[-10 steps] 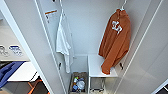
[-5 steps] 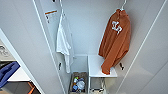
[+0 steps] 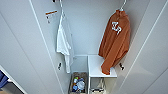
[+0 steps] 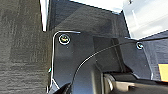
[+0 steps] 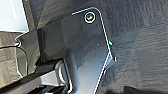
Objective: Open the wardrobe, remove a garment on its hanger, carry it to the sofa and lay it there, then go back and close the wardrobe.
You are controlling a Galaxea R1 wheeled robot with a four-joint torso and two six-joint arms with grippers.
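The wardrobe (image 3: 87,27) stands open in the head view, its white doors swung out at left (image 3: 22,45) and right (image 3: 152,57). The garment (image 3: 115,42), a rust-orange sweatshirt with white lettering, hangs inside on the right. Its sleeve drapes onto a white shelf (image 3: 96,65). The hanger's white hook (image 3: 123,5) rises above the collar. A blue patch (image 3: 3,78) shows past the left door's lower edge; I cannot tell whether it is the sofa. Both wrist views look down past the robot's dark plate at dark carpet (image 4: 22,50).
A white shirt (image 3: 63,42) hangs inside on the left. Below it, a floor bin (image 3: 78,83) holds mixed small items. A basket (image 3: 97,88) sits under the shelf. White panels (image 4: 147,15) (image 5: 11,15) stand close beside both arms.
The left door has swung a little, so less of the room past the left door shows. The clothes inside hang as before.
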